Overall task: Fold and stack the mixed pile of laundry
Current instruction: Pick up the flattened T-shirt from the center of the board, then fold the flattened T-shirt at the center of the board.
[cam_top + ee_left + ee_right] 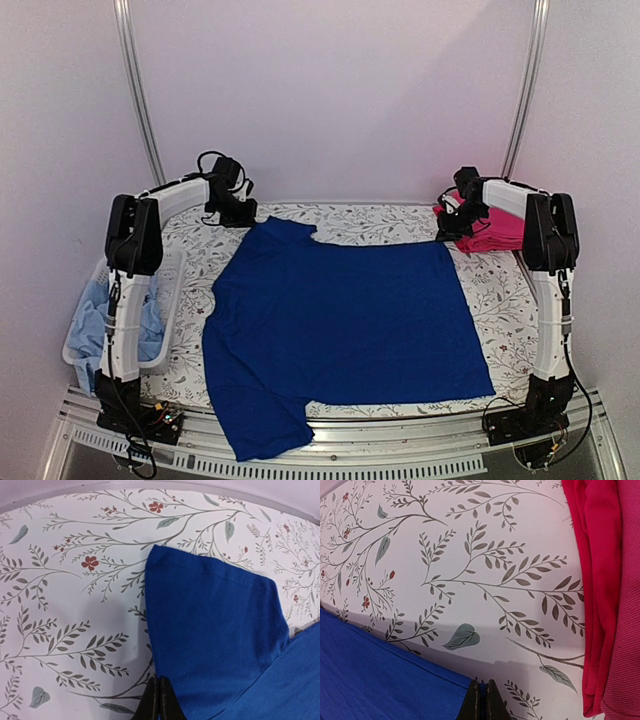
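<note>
Closest to you, the near sleeve (265, 425) of the royal-blue shirt (340, 320) droops over the front edge of the surface (350, 225). If you lift or fold from the far side, that hanging weight could drag the cloth crooked, or the sleeve could snag on the rail below. To your left, the light-blue shirt (92, 320) waits in the basket (172, 290), apart from the work.

The royal-blue shirt lies spread flat across the middle, so the fold looks barely begun.

At the far side, your left fingers (159, 700) are pressed fully together right at the edge of the far sleeve (210, 620). Your right fingers (483, 700) are likewise closed tight at the shirt's far right corner. In both wrist views the tips meet just where blue cloth ends. I cannot tell whether any fabric is truly caught between them. That is your main risk: a thin pinch on the hem could slip out on one side as you lift, leaving a lopsided fold. The tips may also have caught the floral cover beneath, and would then pull it up too.

Just beyond your right fingers sits the folded red-pink garment (600, 605). A wide swing on that side could knock it askew.
</note>
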